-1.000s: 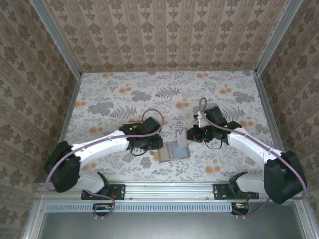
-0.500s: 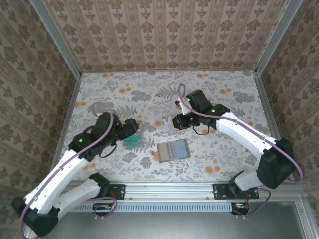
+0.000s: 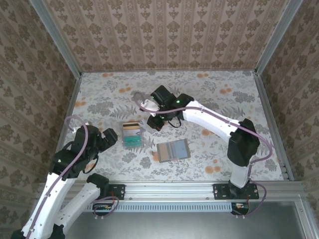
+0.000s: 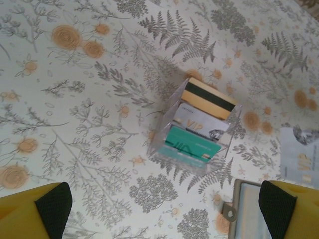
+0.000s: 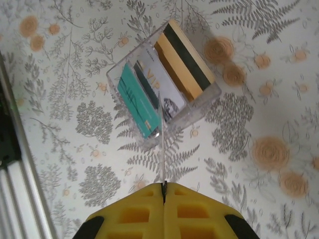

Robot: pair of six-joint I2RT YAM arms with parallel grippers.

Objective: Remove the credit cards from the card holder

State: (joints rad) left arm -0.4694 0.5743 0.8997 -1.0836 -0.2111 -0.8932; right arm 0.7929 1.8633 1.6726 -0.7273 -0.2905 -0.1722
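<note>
Left gripper (image 3: 107, 138): jaws wide apart, nothing between them, at the table's left side.
Clear tray (image 4: 167, 122): holds three overlapping credit cards (image 4: 199, 127). One is tan with a black stripe, one white and lettered "VIP", one teal.
Right gripper (image 5: 163, 185): clamped on a thin card (image 5: 162, 159), seen edge-on just by the tray.
Card holder (image 3: 171, 151): lies open flat, blue-grey lining up, right of the tray.

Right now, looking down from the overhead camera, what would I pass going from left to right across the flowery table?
Left gripper, open → clear tray with cards in it → wallet, lying open → right arm's elbow.
</note>
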